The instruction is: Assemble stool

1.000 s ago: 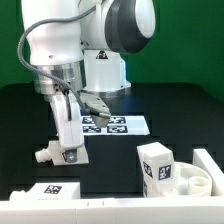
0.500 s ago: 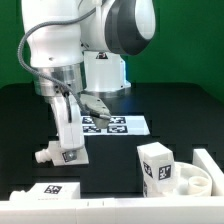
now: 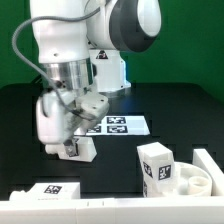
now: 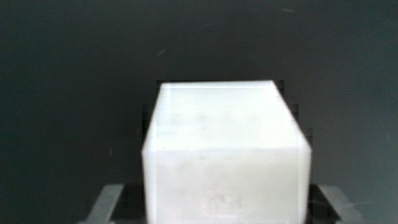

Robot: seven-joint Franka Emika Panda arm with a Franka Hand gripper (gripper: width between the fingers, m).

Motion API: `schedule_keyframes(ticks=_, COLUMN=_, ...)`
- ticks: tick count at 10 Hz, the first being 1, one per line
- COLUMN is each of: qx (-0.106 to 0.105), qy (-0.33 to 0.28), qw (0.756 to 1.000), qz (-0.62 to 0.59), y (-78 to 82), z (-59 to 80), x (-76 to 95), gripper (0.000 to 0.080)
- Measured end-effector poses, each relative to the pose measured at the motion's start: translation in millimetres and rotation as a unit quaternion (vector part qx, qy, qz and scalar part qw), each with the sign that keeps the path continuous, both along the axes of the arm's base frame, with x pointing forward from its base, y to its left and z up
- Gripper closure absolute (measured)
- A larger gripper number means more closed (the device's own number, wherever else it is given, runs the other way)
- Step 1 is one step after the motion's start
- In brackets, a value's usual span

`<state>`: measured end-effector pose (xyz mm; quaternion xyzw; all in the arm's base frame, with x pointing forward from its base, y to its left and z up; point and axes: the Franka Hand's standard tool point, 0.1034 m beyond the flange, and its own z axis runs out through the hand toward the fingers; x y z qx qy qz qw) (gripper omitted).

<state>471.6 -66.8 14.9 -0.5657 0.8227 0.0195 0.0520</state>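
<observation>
Stool leg [image 3: 80, 148], white and chunky with a black-and-white tag, is clamped between the fingers of the gripper [image 3: 72, 138], low over the black table [image 3: 180, 110]; whether it touches the table cannot be told. In the wrist view its blocky body is seen filling the gap between the two fingers [image 4: 116, 205]. The marker board [image 3: 118, 124] is found lying flat just behind the gripper. The round seat [image 3: 205, 180] is noted well off to the exterior view's right of the gripper and nearer the camera, with a second leg [image 3: 155, 165] set upright against its gripper-facing side. A third leg [image 3: 52, 190] is seen lying in front of the gripper, by the table's near edge.
</observation>
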Motion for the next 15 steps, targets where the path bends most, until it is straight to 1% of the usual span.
schedule_keyframes(ticks=1, qx=0.014, qy=0.015, qw=1.0, qz=0.005, y=5.1, z=2.1, x=3.6, gripper=0.0469)
schedule_keyframes(ticks=2, qx=0.015, qy=0.013, qw=0.999, qz=-0.027, y=3.5, z=1.3, x=4.4, gripper=0.0469)
schedule_keyframes(ticks=4, qx=0.02, qy=0.019, qw=0.996, qz=-0.083, y=5.6, z=0.1, x=3.6, gripper=0.0468)
schedule_keyframes(ticks=5, qx=0.031, qy=0.034, qw=0.984, qz=-0.172, y=10.7, z=-0.6, x=2.4, gripper=0.0468)
schedule_keyframes(ticks=6, qx=0.035, qy=0.044, qw=0.967, qz=-0.25, y=17.2, z=-1.1, x=3.0, gripper=0.0468)
schedule_keyframes(ticks=7, qx=0.038, qy=0.052, qw=0.942, qz=-0.328, y=24.4, z=-1.2, x=4.3, gripper=0.0468)
schedule_keyframes(ticks=8, qx=0.036, qy=0.05, qw=0.928, qz=-0.367, y=29.4, z=-1.2, x=6.5, gripper=0.0468)
schedule_keyframes(ticks=10, qx=0.037, qy=0.04, qw=0.922, qz=-0.384, y=35.0, z=-1.3, x=8.4, gripper=0.0468)
schedule_keyframes(ticks=14, qx=0.036, qy=0.033, qw=0.935, qz=-0.35, y=36.9, z=-1.3, x=7.9, gripper=0.0454)
schedule_keyframes(ticks=15, qx=0.035, qy=0.031, qw=0.942, qz=-0.332, y=36.8, z=-1.0, x=8.1, gripper=0.0246)
